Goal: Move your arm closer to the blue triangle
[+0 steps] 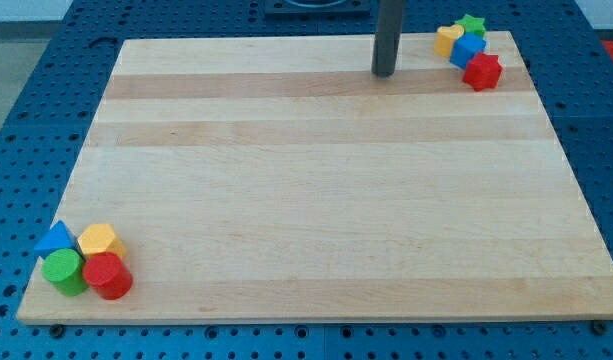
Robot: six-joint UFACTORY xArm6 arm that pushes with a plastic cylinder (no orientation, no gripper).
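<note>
The blue triangle (55, 239) lies at the board's bottom left corner, touching a yellow hexagon block (100, 240) and a green cylinder (64, 271), near a red cylinder (108, 276). My tip (384, 73) rests on the board near the view's top, right of centre, far from the blue triangle. It stands a short way left of a second cluster at the top right: a yellow block (447, 39), a green star (473, 24), a blue block (467, 50) and a red star-like block (482, 71).
The wooden board (316, 190) lies on a blue perforated table (31, 90). Its edges run close to both clusters.
</note>
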